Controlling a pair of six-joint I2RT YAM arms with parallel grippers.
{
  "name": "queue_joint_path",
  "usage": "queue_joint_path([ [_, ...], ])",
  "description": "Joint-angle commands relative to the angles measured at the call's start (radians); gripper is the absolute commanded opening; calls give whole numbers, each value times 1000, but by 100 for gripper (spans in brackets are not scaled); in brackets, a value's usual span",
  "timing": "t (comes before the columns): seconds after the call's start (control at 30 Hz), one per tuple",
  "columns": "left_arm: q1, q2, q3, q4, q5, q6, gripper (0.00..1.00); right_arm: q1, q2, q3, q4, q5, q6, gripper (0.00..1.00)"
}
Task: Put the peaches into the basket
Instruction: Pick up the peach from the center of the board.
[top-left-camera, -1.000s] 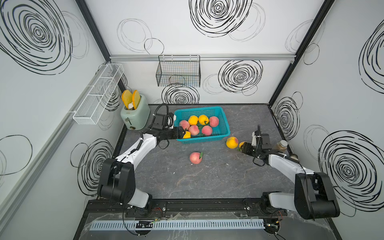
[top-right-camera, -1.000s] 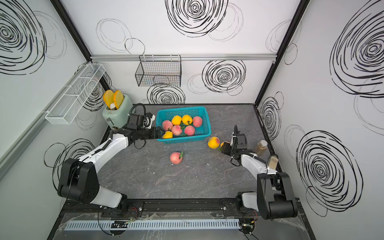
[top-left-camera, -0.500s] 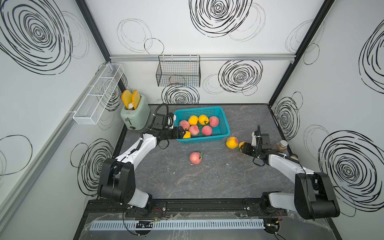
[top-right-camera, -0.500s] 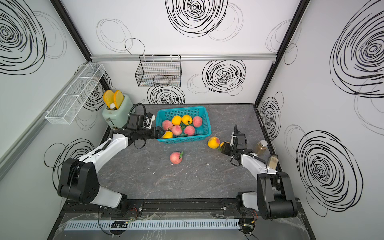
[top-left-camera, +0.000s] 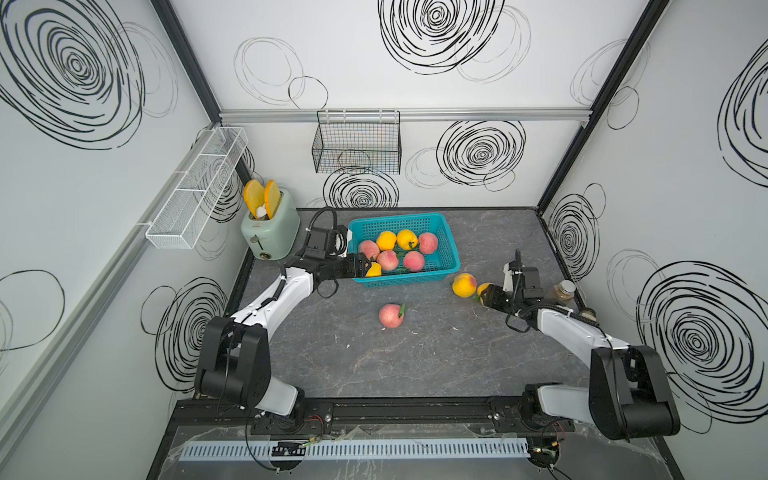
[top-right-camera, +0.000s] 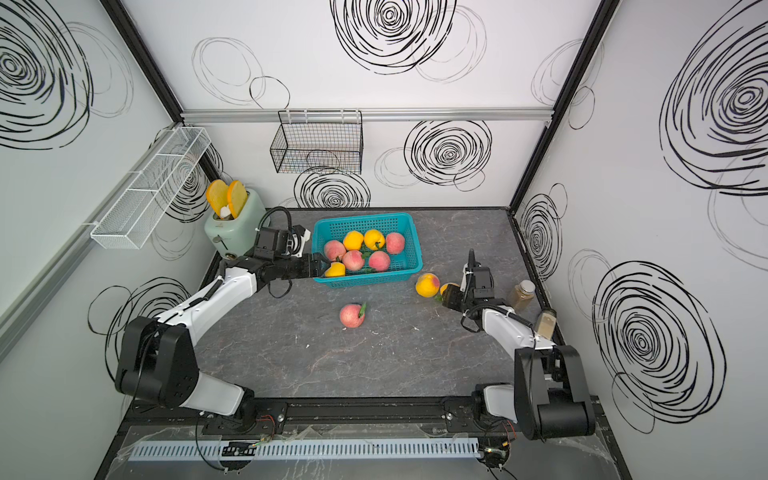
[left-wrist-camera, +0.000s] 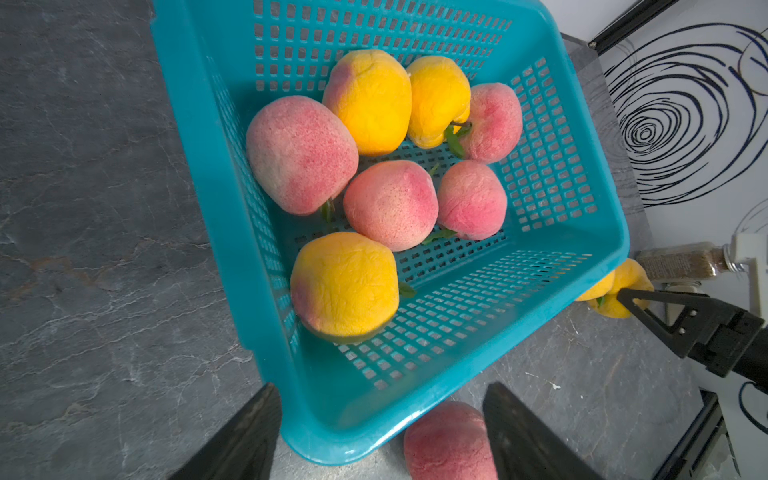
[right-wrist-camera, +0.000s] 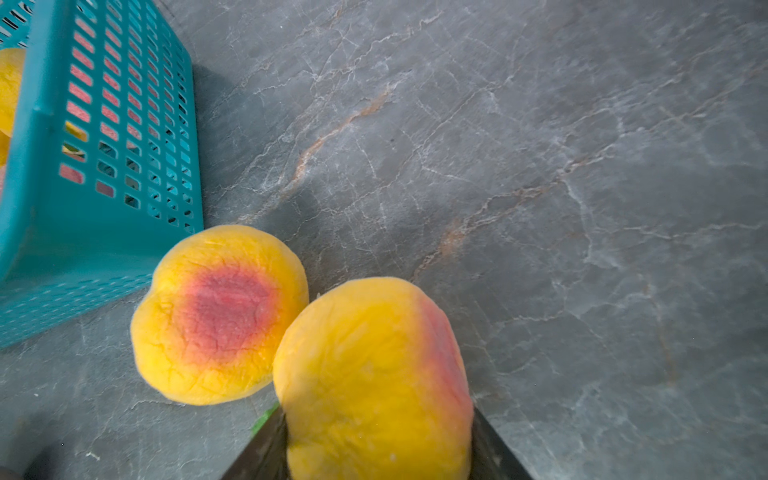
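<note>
The teal basket (top-left-camera: 452, 259) (top-right-camera: 417, 254) (left-wrist-camera: 457, 374) (right-wrist-camera: 41, 249) stands at the back middle of the table and holds several peaches, pink ones (left-wrist-camera: 301, 153) and yellow ones (left-wrist-camera: 345, 282). My left gripper (top-left-camera: 365, 266) (left-wrist-camera: 380, 386) hangs open over the basket's near left corner with nothing between its fingers. A pink peach (top-left-camera: 391, 316) (top-right-camera: 352, 316) (left-wrist-camera: 449, 440) lies on the table in front of the basket. My right gripper (top-left-camera: 487, 293) (top-right-camera: 448, 291) is shut on a yellow peach (top-left-camera: 483, 287) (right-wrist-camera: 374, 374) low by the table. Another yellow peach (top-left-camera: 464, 284) (top-right-camera: 427, 285) (right-wrist-camera: 216, 316) touches it, beside the basket's right corner.
A mint toaster (top-left-camera: 270, 237) with orange slices stands at the back left. On the walls hang a black wire basket (top-left-camera: 357, 145) and a white mesh rack (top-left-camera: 195, 195). Two small jars (top-right-camera: 521, 293) (top-right-camera: 546, 323) stand along the right wall, close behind my right arm.
</note>
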Motion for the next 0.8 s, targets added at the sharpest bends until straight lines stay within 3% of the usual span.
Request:
queue_joint_path([
  [0.0, 13, -31, -9, 41, 8, 0, 80, 2, -31, 26, -24, 0, -5, 59],
  [0.77, 14, -31, -11, 45, 11, -4, 80, 2, -171, 88, -156, 11, -16, 59],
])
